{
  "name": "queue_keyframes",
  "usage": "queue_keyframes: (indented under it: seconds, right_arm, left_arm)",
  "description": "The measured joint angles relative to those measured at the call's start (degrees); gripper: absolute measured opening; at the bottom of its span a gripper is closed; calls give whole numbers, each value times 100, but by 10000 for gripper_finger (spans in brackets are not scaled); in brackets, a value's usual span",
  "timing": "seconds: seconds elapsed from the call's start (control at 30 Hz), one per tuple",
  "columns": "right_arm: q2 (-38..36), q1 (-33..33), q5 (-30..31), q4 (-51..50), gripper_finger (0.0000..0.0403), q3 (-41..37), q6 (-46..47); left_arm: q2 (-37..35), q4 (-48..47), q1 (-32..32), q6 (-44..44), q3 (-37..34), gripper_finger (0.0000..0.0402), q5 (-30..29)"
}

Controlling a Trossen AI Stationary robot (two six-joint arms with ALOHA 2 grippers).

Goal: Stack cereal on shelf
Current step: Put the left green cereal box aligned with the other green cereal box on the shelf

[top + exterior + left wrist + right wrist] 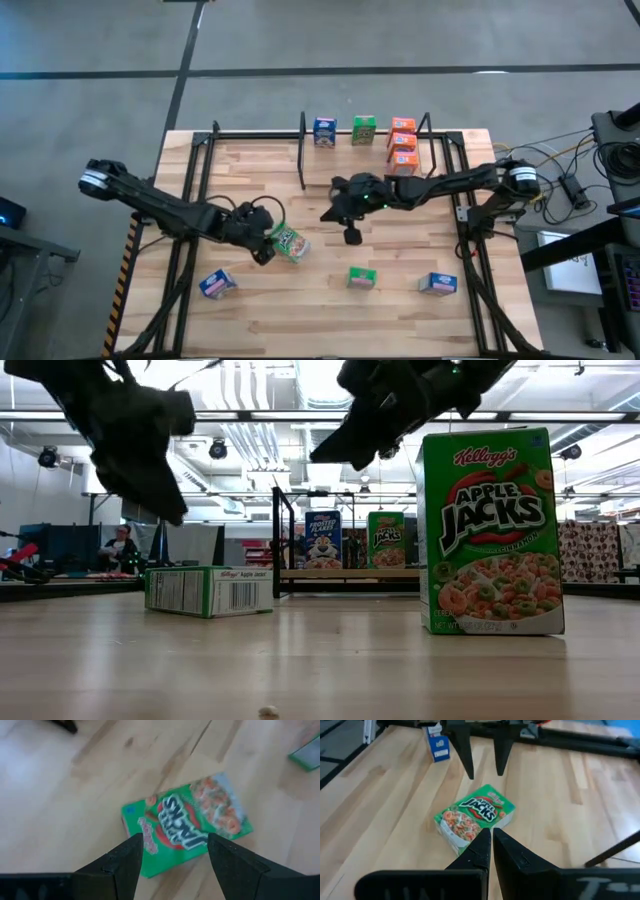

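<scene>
Light-wood tabletop (330, 300) w/ black side frames, grey floor around it; low view shows a lab behind w/ ceiling lights and a person (122, 546) seated far off. The shelf (365, 150) sits at the far edge of the table, carrying a blue box (324, 131), a green box (363, 130) and the orange boxes (403, 143) stacked at its right end. Loose on the table: a green Apple Jacks box (291, 242) lying flat near centre-left, a 2nd green box (361, 278) upright nearer the front, a blue box front-left (217, 285) and another blue front-right (437, 284). Left gripper (262, 240) hangs just above the flat green box, fingers (125, 865) half open, not gripping, nothing held. Right gripper (352, 234) is near table centre, just beside that box, fingers (479, 851) pressed together, empty.
</scene>
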Motion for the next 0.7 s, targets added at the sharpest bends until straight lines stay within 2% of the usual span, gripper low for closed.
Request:
queue_keyframes:
  seconds: [0.13, 0.3, 0.7]
  right_arm:
    - [353, 90, 35, -201, 9, 246, 41]
    - [813, 207, 35, -300, 9, 551, 39]
    - [1769, 382, 35, -111, 9, 924, -70]
  left_arm:
    - [354, -12, 43, -344, -7, 206, 2]
    - [627, -5, 128, -355, -8, 206, -6]
    - [638, 2, 211, -244, -8, 206, -215]
